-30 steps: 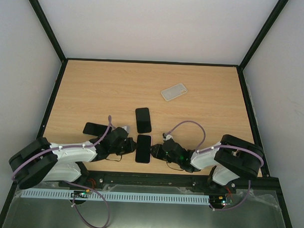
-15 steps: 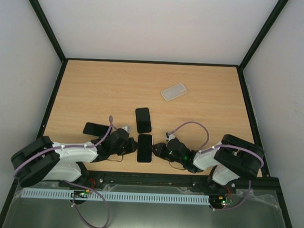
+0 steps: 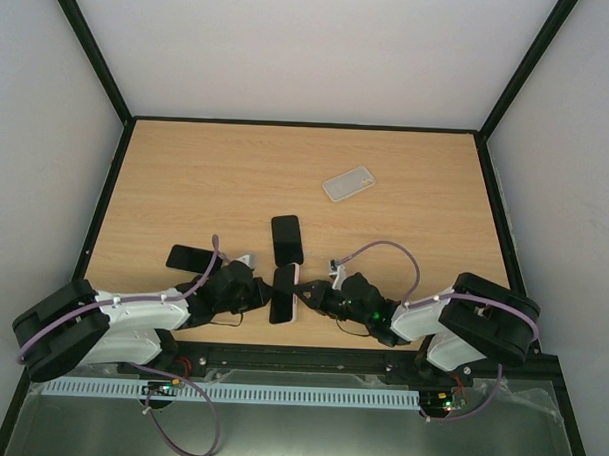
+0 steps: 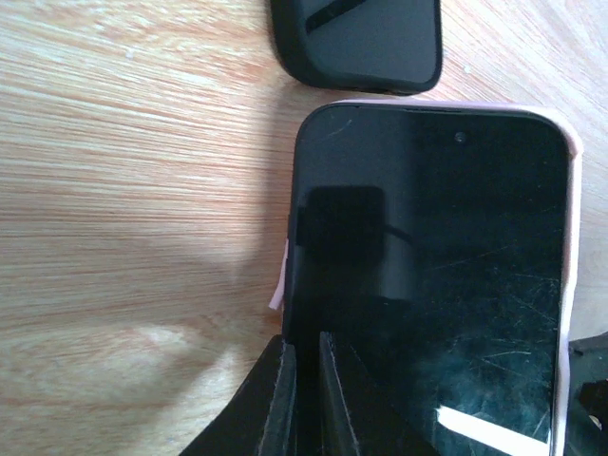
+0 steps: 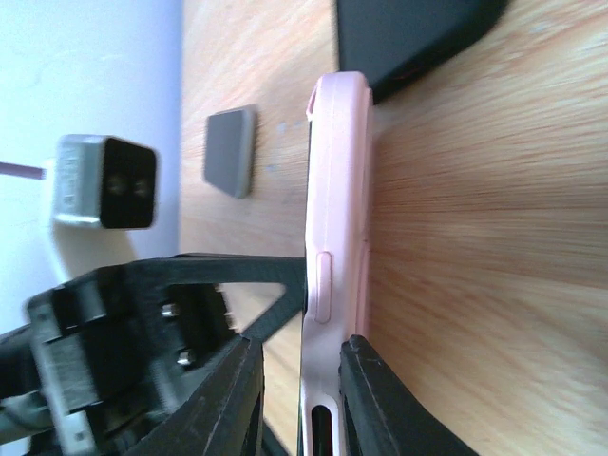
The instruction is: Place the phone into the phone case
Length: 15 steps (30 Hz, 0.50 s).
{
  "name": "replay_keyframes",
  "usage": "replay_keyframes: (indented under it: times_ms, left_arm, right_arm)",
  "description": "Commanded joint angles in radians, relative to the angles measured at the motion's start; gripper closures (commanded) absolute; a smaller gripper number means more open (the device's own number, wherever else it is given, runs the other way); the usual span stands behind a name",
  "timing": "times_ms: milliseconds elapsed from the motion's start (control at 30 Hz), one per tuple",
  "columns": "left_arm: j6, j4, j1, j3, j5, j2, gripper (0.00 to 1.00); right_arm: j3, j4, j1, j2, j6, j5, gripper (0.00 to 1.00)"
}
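Note:
The black phone (image 3: pixel 280 295) sits in a pink case (image 3: pixel 293 291) and is tipped partway up on its long edge between my two grippers. In the left wrist view the phone's screen (image 4: pixel 427 275) fills much of the right half. The case's rim (image 4: pixel 570 237) runs along the right, and a pink lip (image 4: pixel 277 285) sticks out on the left. My left gripper (image 4: pixel 306 399) is shut on the phone's left edge. In the right wrist view my right gripper (image 5: pixel 302 399) straddles the pink case (image 5: pixel 337 218). One finger (image 5: pixel 375 399) touches its back, and the other stands apart from it.
A black phone-shaped object (image 3: pixel 287 239) lies just beyond the held phone and shows in both wrist views (image 4: pixel 361 38) (image 5: pixel 408 38). Another black one (image 3: pixel 188 257) lies left. A clear case (image 3: pixel 348 184) lies farther back right. The table's front rail (image 3: pixel 310 356) is close behind the grippers.
The phone in its pink case lay flat between the grippers; now it is tipped partway up. The right gripper has moved up.

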State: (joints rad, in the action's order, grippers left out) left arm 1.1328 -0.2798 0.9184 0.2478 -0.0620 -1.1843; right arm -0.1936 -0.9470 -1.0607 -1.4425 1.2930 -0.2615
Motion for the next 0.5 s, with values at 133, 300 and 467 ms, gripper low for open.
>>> replay_keyframes:
  times_ms: [133,300,467]
  left_arm:
    - [0.021,-0.053,0.029,-0.021,-0.078,0.009,0.88]
    - [0.024,-0.046,0.032,-0.019,-0.071,0.018,0.87]
    - [0.034,-0.046,0.031,-0.020,-0.048,-0.006,0.87]
  right_arm:
    - [-0.013,-0.249,-0.015,-0.121,0.063,-0.107,0.75]
    - [-0.012,-0.189,-0.016,-0.151,0.053,-0.083,0.75]
    - [-0.027,-0.037,-0.015,-0.130,-0.004,-0.030,0.81]
